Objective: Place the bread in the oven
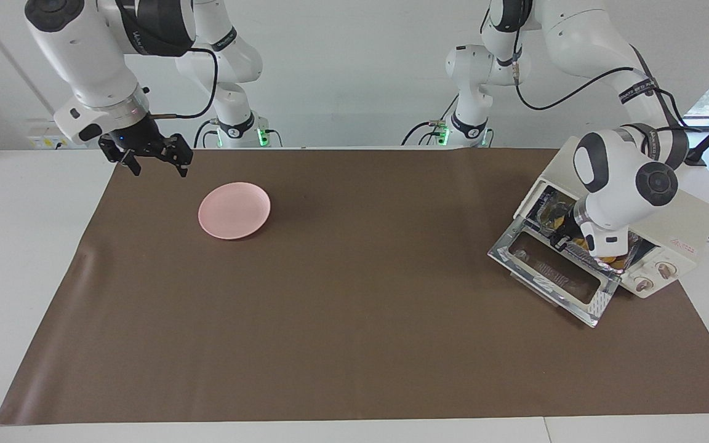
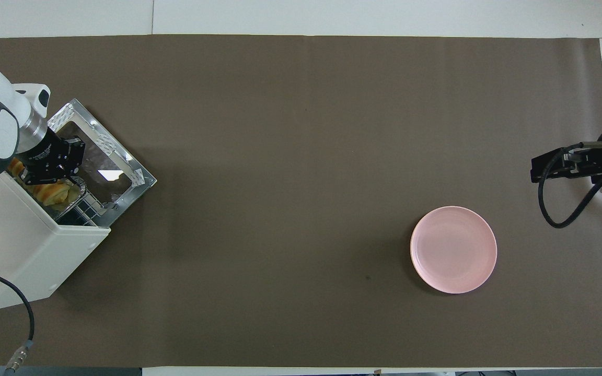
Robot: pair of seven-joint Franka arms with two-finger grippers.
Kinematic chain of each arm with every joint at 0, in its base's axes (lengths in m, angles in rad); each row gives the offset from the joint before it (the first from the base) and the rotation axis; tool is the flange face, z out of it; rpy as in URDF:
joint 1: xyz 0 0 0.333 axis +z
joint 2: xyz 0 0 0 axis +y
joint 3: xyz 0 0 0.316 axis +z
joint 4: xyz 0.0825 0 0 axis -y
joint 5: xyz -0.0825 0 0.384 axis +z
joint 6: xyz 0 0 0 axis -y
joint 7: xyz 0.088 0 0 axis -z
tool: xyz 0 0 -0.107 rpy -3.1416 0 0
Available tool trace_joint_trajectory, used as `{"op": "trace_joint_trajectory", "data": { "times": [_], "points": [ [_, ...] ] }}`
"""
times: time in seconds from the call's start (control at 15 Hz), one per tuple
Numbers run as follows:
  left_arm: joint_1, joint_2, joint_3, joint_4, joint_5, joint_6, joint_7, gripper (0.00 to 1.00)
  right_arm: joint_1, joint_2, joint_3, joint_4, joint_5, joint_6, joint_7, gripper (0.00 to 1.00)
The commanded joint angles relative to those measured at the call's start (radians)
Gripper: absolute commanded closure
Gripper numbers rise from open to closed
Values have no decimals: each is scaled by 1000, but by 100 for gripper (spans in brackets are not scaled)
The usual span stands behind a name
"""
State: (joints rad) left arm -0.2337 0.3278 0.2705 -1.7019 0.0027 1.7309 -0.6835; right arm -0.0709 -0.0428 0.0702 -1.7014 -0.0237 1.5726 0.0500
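1. the bread (image 2: 53,194) lies on a foil tray (image 2: 73,190) just inside the open mouth of the toaster oven (image 2: 24,250), its long axis running along the opening.
2. the oven's glass door (image 1: 554,275) hangs down flat onto the brown mat (image 1: 354,307) on the tabletop.
3. the left gripper (image 2: 50,180) is at the bread in the oven mouth, fingers closed; whether they pinch it is hidden.
4. the right gripper (image 1: 152,161) waits over the mat's edge near the pink plate (image 1: 234,210), fingers spread apart, gripping nothing.

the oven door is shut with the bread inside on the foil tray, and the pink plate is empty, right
Not quite: the oven door is dropped open, as the facing view shows. The bread does lie inside on the foil tray, and the pink plate is empty.
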Motion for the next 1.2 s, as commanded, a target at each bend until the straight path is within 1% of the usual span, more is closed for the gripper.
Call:
{"op": "trace_joint_trajectory", "data": {
  "times": [0.0,0.07,0.13,0.2,0.27,0.47,0.8,1.0,1.14],
  "points": [
    [-12,-39,6,-47,57,24,10,90,-4,-22,3,-27,-12,15,-18,0],
    [-12,-39,6,-47,57,25,10,79,-4,-22,3,-26,-12,15,-18,0],
    [-12,-39,6,-47,59,25,10,57,-4,-22,3,-26,-12,15,-18,0],
    [-12,-38,6,-45,59,25,10,41,-4,-22,3,-26,-12,15,-18,0],
    [-13,-38,6,-42,60,24,10,0,-4,-22,3,-26,-12,15,-18,0],
    [-30,-33,4,-30,94,24,10,0,-4,-22,3,-27,-12,15,-18,0],
    [-44,-19,3,28,99,24,25,0,-4,-22,3,-26,-12,15,-18,0],
    [-55,-7,3,86,97,27,80,0,-4,-22,3,-26,-12,15,-18,0],
    [-61,-9,-2,125,94,22,158,0,-4,-22,3,-26,-12,15,-18,0]
  ]
}}
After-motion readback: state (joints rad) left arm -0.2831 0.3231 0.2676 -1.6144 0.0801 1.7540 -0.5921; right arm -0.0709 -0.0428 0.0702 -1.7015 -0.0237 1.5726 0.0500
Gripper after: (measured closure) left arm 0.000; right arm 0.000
